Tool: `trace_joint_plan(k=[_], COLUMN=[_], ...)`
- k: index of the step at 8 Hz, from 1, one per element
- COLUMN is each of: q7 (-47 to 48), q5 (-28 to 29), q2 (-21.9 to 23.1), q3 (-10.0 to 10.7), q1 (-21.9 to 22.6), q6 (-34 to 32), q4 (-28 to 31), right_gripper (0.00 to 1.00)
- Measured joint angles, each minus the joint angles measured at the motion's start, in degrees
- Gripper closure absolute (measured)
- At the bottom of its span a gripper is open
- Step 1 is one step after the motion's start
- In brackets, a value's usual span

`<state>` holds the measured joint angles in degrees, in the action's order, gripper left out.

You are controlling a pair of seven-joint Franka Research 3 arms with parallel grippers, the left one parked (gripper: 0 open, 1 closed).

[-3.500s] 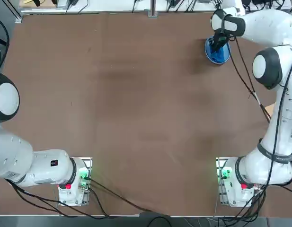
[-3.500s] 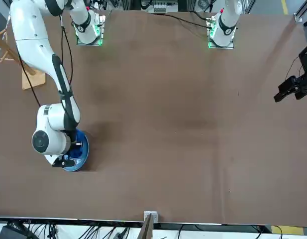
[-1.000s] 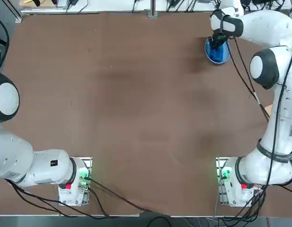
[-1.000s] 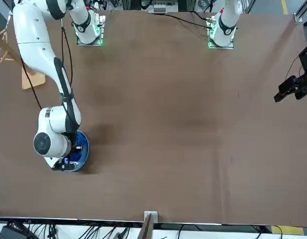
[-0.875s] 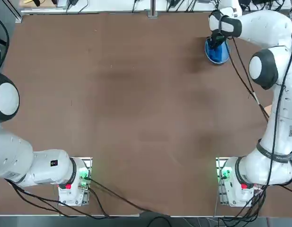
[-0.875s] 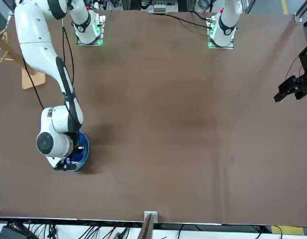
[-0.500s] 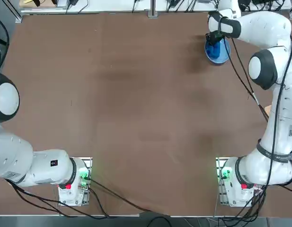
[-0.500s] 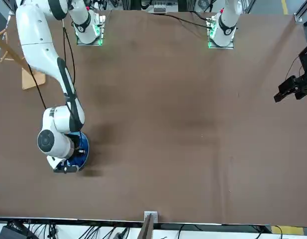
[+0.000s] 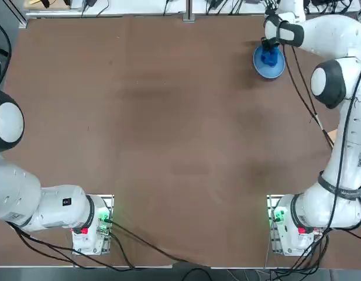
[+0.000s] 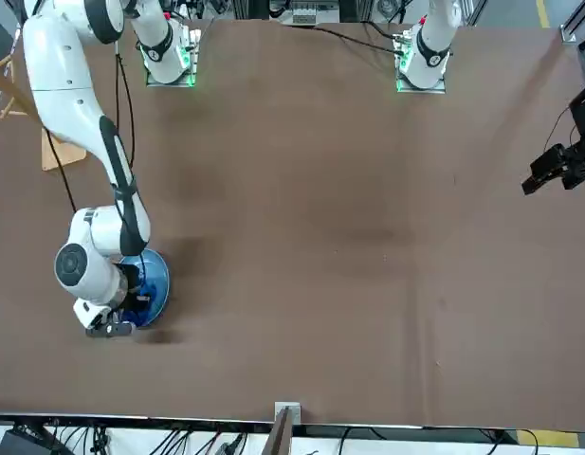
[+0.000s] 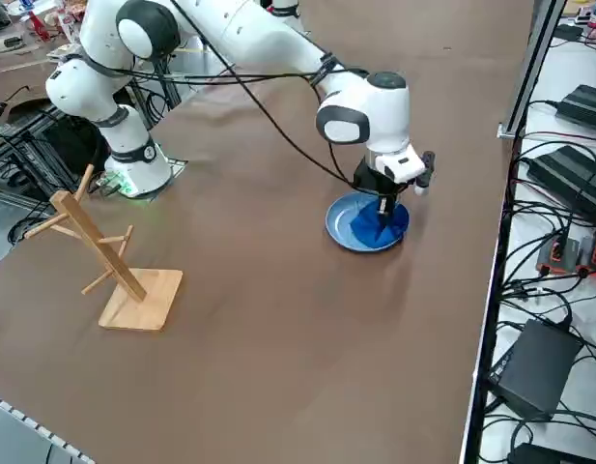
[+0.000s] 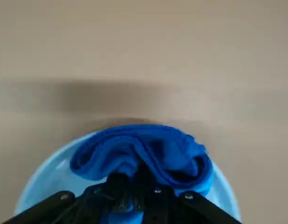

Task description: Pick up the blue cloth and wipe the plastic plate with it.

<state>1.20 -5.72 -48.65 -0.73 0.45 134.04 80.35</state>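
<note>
Only one blue cloth (image 12: 144, 151), hand (image 12: 134, 193)-gripped, on one plastic plate (image 12: 41, 182).

This is a robotics lab. A broad brown worktop (image 9: 168, 134) fills the frame, with white robot arms bolted to metal base plates (image 9: 285, 231) whose green status lights glow at the lower edge of the top view. Black cables (image 11: 529, 290) and power bricks (image 11: 536, 367) trail along the right edge of the right side view. A wooden peg stand (image 11: 114, 266) sits at its lower left.
</note>
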Motion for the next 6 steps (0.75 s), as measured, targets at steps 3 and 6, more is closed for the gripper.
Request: trace_joint_plan(k=[3,6], q7=[-0.6,-0.1], q5=[-0.4,2.0], q2=[0.6,1.3], q3=[0.0,-0.2], q1=[-1.0,0.7], q6=[-7.9,-14.4], q4=[-0.7,-0.7], right_gripper=[0.94,0.94])
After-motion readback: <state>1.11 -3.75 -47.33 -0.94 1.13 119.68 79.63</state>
